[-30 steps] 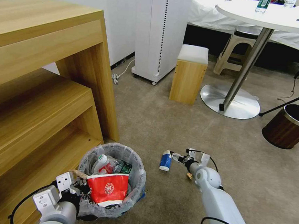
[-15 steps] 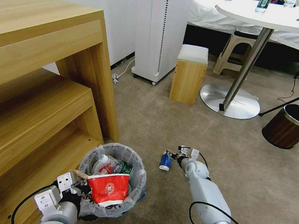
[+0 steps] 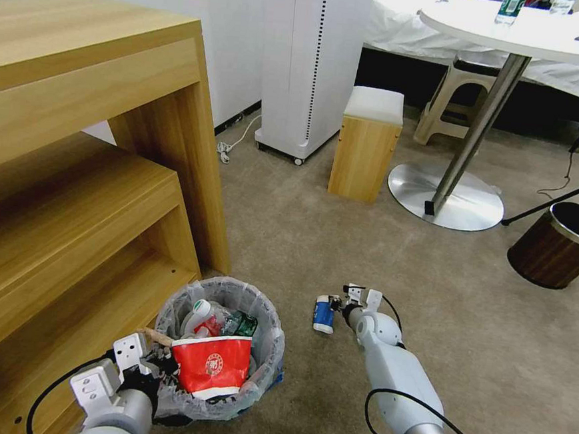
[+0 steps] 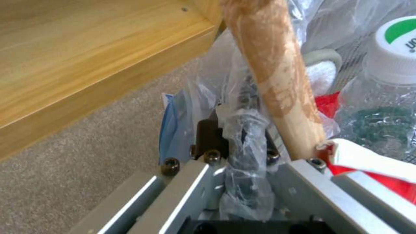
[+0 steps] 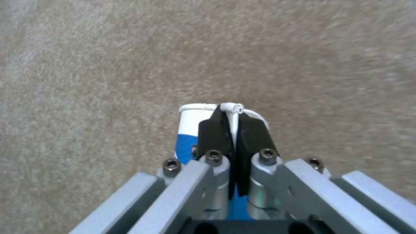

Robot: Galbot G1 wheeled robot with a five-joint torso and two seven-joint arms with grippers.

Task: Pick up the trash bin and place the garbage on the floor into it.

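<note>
Carpet (image 3: 314, 246), beige, carries the scene. The right gripper (image 3: 333, 305) pinches the white rim of a blue-and-white paper cup (image 3: 324, 314), its black pads (image 5: 211, 133) pressed together on the rim; whether the cup rests on the carpet or hangs just above it is hard to judge. The trash bin (image 3: 264, 322), lined with a translucent bag, stands to the left, beside the wooden shelf unit (image 3: 72, 180). The left gripper (image 3: 157, 367) clamps the bin's near-left rim and bag. A red paper cup (image 3: 213, 366) and a plastic bottle (image 3: 200, 315) lie inside the bin.
</note>
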